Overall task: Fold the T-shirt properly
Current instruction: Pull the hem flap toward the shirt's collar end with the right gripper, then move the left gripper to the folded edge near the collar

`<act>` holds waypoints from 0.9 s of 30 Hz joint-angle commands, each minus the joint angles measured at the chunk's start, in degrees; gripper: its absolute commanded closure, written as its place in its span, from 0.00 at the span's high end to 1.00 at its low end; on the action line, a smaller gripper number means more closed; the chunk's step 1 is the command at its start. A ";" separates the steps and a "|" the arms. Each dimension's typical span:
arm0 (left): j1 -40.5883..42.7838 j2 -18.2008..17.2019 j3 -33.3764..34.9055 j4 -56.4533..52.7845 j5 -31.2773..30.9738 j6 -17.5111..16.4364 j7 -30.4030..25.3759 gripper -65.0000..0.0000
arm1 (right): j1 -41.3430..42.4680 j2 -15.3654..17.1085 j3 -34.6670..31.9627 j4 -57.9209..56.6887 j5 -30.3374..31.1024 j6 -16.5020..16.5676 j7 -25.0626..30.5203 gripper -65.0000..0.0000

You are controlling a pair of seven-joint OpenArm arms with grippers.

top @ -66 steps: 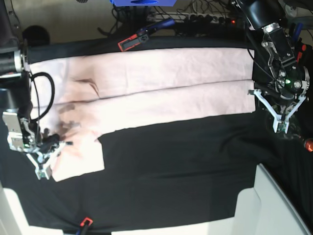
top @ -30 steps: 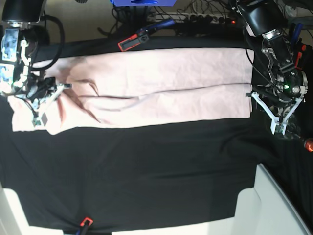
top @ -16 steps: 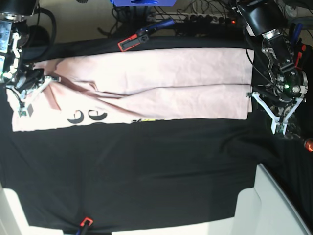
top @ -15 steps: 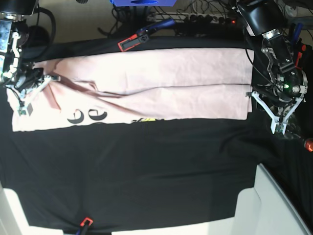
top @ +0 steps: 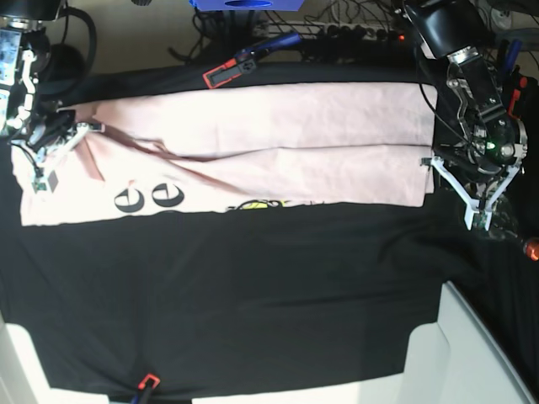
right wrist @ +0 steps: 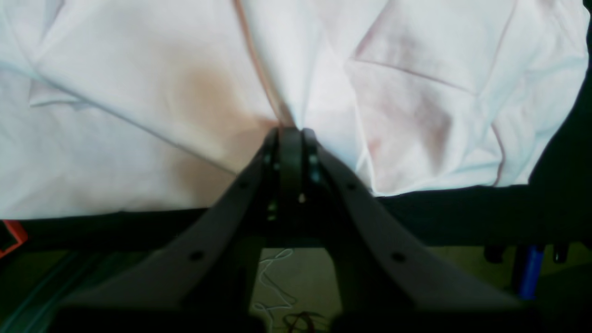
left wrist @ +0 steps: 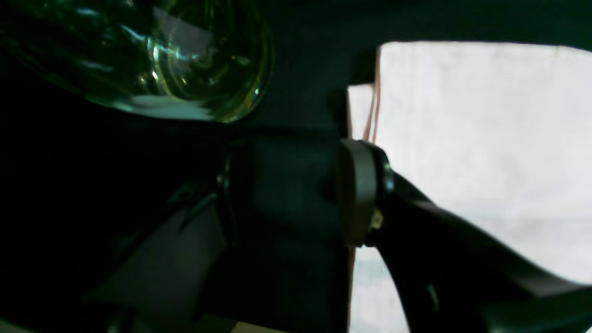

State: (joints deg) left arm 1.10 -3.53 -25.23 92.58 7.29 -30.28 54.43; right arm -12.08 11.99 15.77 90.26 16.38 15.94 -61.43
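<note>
The pale pink T-shirt (top: 278,126) lies as a long band across the far half of the black cloth. Black lettering (top: 171,196) shows along its near left edge. My right gripper (top: 44,178) is at the shirt's left end, shut on a pinch of the fabric. In the right wrist view its jaws (right wrist: 289,132) meet on a raised ridge of the shirt (right wrist: 115,92). My left gripper (top: 477,220) hangs open just off the shirt's right end. In the left wrist view the left gripper (left wrist: 291,194) holds nothing, with the shirt (left wrist: 462,115) beside its right finger.
A red and black clamp (top: 226,72) grips the cloth at the far edge and another clamp (top: 147,383) at the near edge. A greenish glass object (left wrist: 162,60) sits close to the left gripper. A white surface (top: 476,353) fills the near right corner.
The right gripper has carried the shirt's near left part up toward the far side, turning it over and uncovering black lettering. It kept drifting back in the last half second. The left arm stayed still.
</note>
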 commanded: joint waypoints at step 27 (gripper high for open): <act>1.93 8.58 8.13 11.47 -0.39 -2.82 -0.85 0.43 | -0.72 0.19 11.70 16.42 0.28 0.28 1.60 0.72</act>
State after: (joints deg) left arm 3.55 5.08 -17.28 103.02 7.31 -33.12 54.39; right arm -13.21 11.46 27.24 105.73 16.36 16.19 -60.71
